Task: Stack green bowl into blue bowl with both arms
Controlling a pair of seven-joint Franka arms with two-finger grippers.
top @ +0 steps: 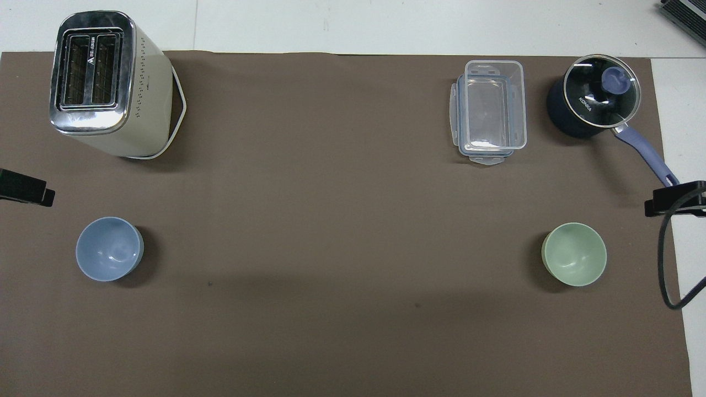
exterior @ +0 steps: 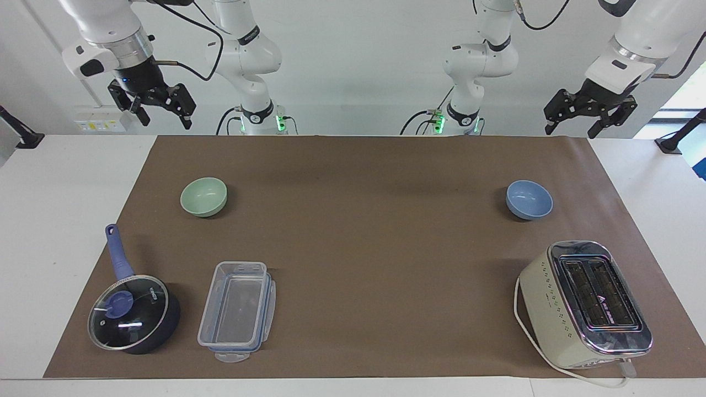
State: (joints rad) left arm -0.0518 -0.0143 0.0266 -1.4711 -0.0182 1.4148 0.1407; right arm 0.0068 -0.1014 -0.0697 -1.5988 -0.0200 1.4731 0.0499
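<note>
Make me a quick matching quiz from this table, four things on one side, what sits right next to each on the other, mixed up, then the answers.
Things:
1. green bowl
2. blue bowl
3. saucepan
4. left pincer

Descriptions:
A. beside the plastic box
B. empty, at the right arm's end
C. open, raised
D. nearer the robots than the toaster

Pairs: 1-B, 2-D, 3-A, 4-C

Mint-green bowl [exterior: 203,196], periwinkle-blue bowl [exterior: 529,199], plain brown mat [exterior: 364,231].

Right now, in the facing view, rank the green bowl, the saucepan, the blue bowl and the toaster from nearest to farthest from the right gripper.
From the right gripper, open and raised at its table end:
1. green bowl, below it
2. saucepan, table edge
3. blue bowl, left arm's end
4. toaster, left arm's end
</note>
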